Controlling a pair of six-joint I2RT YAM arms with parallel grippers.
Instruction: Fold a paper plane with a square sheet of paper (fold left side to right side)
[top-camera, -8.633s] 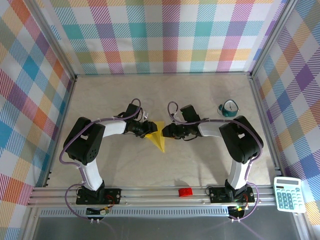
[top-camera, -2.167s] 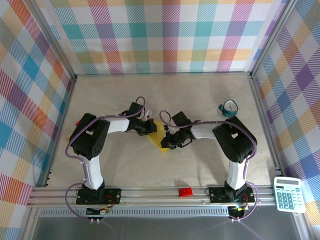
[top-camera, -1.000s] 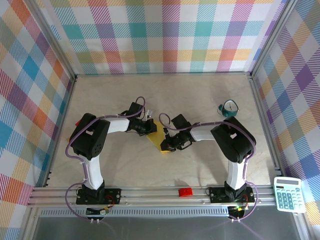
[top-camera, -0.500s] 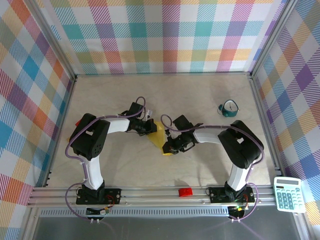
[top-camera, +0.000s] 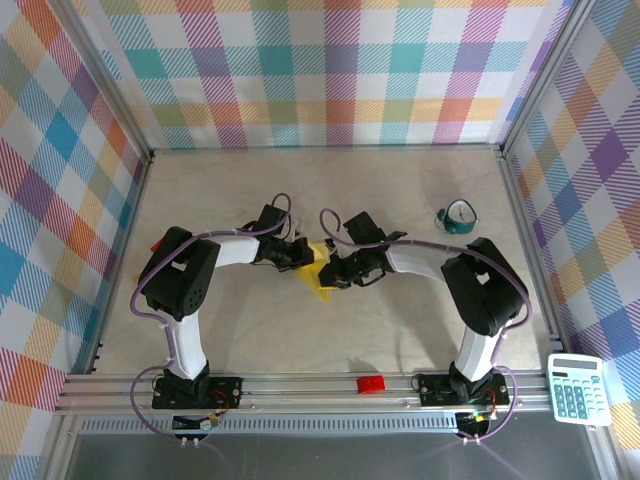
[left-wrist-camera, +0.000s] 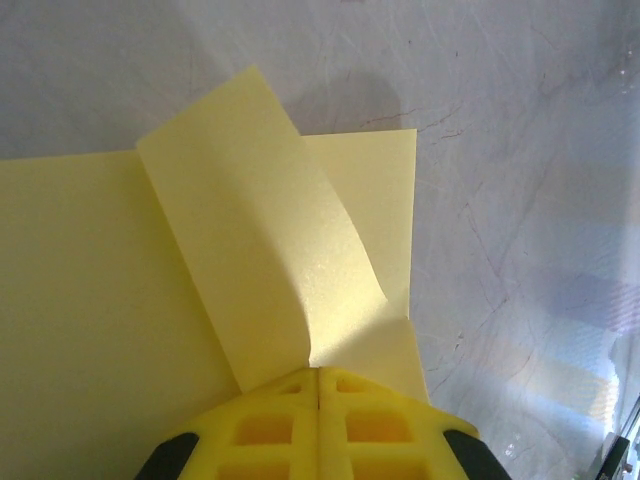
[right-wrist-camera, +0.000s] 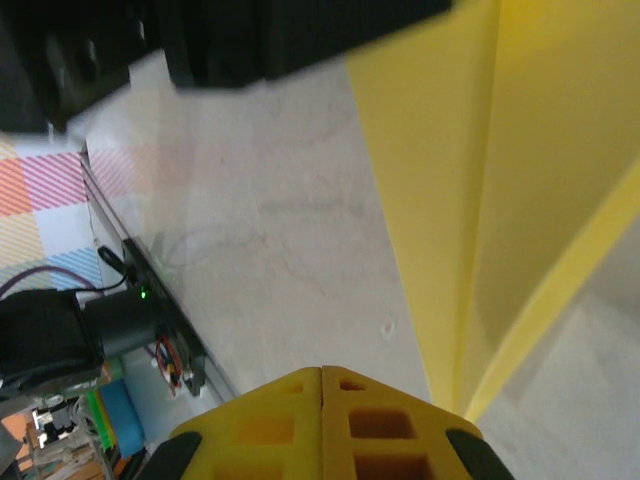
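Beige bench (top-camera: 400, 320), plaid walls (top-camera: 330, 70). Both arms bend inward, with the hands meeting mid-bench at the yellow sheet of paper (top-camera: 321, 285). Left hand (left-wrist-camera: 318, 383) is clenched, tips at the base of a curled-up flap. Right hand (right-wrist-camera: 321, 383) is clenched too, tips just beside the paper's raised folded edge.

Both arms rise from bases at the bottom of the overhead frame and bend inward to mid-frame. The left end effector (top-camera: 303, 258) and right end effector (top-camera: 334, 272) face each other closely, each with jaws closed together.
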